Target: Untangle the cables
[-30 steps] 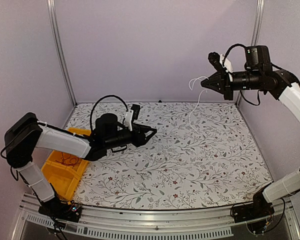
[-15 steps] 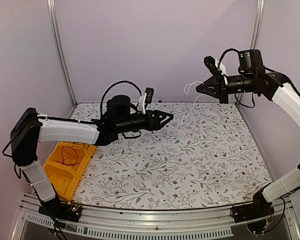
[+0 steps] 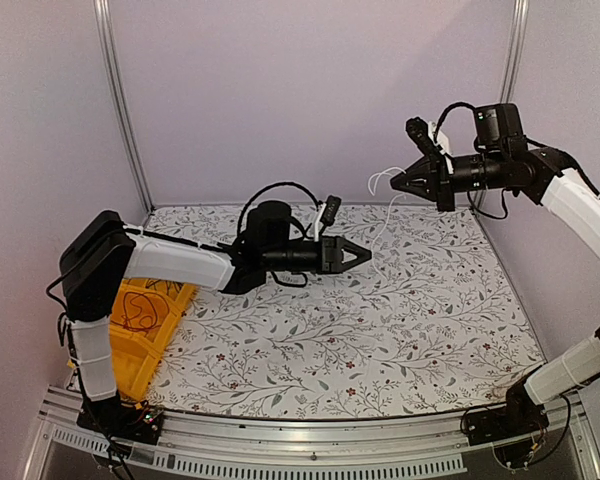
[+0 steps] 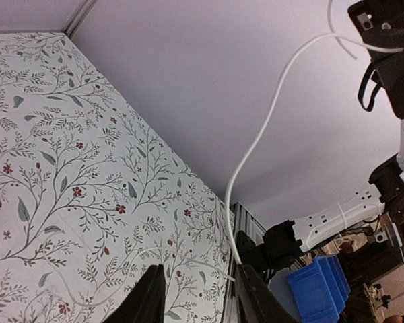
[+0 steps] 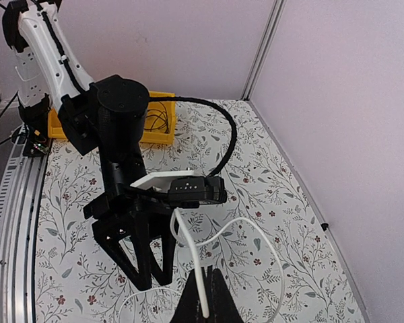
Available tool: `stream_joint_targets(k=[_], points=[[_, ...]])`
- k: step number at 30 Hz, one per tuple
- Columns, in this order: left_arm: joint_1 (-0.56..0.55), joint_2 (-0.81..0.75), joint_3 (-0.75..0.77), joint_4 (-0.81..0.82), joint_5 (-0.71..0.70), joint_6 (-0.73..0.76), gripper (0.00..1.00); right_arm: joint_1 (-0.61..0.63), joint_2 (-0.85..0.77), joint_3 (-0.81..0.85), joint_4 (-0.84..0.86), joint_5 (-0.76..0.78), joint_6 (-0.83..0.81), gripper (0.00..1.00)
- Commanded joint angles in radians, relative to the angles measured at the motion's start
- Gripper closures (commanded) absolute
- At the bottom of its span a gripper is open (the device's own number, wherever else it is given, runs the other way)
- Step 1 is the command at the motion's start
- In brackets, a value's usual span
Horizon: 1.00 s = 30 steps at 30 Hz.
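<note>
One white cable (image 4: 256, 138), pinched in right gripper (image 3: 396, 183), dangles before left gripper (image 3: 363, 256).

We see white shells on the left arm (image 3: 170, 262) and right arm (image 3: 582, 205), black at every joint. A ribbed black cable (image 5: 222, 128) loops off the left arm's round black motor housing (image 5: 121, 101). The left gripper (image 5: 153, 284) is black, with tapered, open-framed fingers.

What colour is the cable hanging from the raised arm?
The cable is white, clearest in the left wrist view.
</note>
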State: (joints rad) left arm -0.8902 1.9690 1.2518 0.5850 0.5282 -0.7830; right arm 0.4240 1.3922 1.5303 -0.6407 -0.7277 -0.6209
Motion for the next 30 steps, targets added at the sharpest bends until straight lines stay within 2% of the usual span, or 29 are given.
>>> stream_joint_targets(k=[1, 9, 17, 22, 26, 27, 28, 29, 30], points=[[-0.004, 0.003, -0.001, 0.139, 0.059, -0.068, 0.6, -0.002, -0.017, -0.027, 0.021, -0.002, 0.004, 1.0], [0.003, 0.003, -0.013, 0.205, 0.026, -0.119, 0.52, -0.002, -0.011, -0.041, 0.027, -0.014, 0.004, 1.0], [-0.001, 0.051, 0.029, 0.205, 0.071, -0.145, 0.61, -0.001, -0.007, -0.044, 0.032, -0.017, 0.007, 1.0], [0.001, 0.071, 0.049, 0.193, 0.087, -0.144, 0.76, -0.002, -0.007, -0.05, 0.034, -0.019, 0.007, 1.0], [0.006, 0.061, 0.04, 0.193, 0.07, -0.134, 0.97, -0.002, -0.006, -0.061, 0.043, -0.022, 0.011, 1.0], [0.009, 0.049, 0.029, 0.187, 0.061, -0.127, 1.0, -0.002, -0.005, -0.068, 0.046, -0.022, 0.015, 1.0], [0.015, 0.029, 0.016, 0.169, 0.051, -0.117, 1.0, -0.002, -0.007, -0.075, 0.049, -0.018, 0.021, 0.98], [0.022, 0.005, -0.001, 0.14, 0.035, -0.105, 1.0, -0.003, -0.009, -0.087, 0.055, -0.01, 0.025, 0.9], [0.031, -0.031, -0.021, 0.105, 0.026, -0.089, 1.0, -0.007, -0.01, -0.102, 0.064, -0.001, 0.029, 0.77]])
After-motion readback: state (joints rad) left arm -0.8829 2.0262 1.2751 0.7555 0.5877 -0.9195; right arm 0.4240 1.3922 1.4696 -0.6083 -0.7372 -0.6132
